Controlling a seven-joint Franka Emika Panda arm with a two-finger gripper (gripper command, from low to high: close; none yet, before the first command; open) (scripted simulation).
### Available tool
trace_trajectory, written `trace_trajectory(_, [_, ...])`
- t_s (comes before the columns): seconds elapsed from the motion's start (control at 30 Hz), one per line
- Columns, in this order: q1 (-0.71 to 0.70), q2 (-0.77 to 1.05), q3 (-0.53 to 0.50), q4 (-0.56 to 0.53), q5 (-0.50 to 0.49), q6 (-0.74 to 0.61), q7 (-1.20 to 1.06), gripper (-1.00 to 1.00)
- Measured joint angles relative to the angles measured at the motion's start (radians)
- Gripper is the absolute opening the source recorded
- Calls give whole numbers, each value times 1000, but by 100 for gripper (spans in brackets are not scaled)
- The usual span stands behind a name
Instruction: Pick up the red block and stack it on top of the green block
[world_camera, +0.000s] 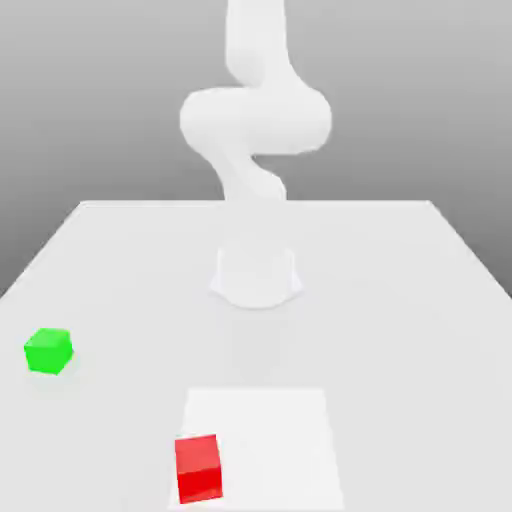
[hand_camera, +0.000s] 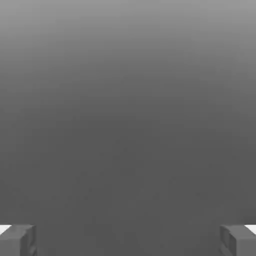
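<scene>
The red block (world_camera: 197, 468) rests on the white table near its front edge, a little toward the exterior view's left. The green block (world_camera: 48, 351) sits apart from it, farther back and close to the table's left side. My white arm (world_camera: 255, 120) rises from its round base (world_camera: 256, 277) at the table's middle and climbs past the frame's top. In the hand view my gripper (hand_camera: 128, 240) is open: its two grey fingertips (hand_camera: 17, 240) stand wide apart with nothing between them, against a plain grey background.
A brighter white square patch (world_camera: 270, 440) lies on the table (world_camera: 400, 300) in front of the base, and the red block overlaps its left edge. The table's edges run along both sides and the back.
</scene>
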Motion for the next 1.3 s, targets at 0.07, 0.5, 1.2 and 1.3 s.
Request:
trace_trajectory(0.07, [-47,68,36,-13,-18,25,93,0])
trace_trajectory(0.5, [-261,487,177,-91,-157,174,682,0])
trace_trajectory(1.2, [-270,1094,108,-157,-161,509,1241,-100])
trace_trajectory(1.3, [-270,1095,108,-157,-161,511,1241,-100])
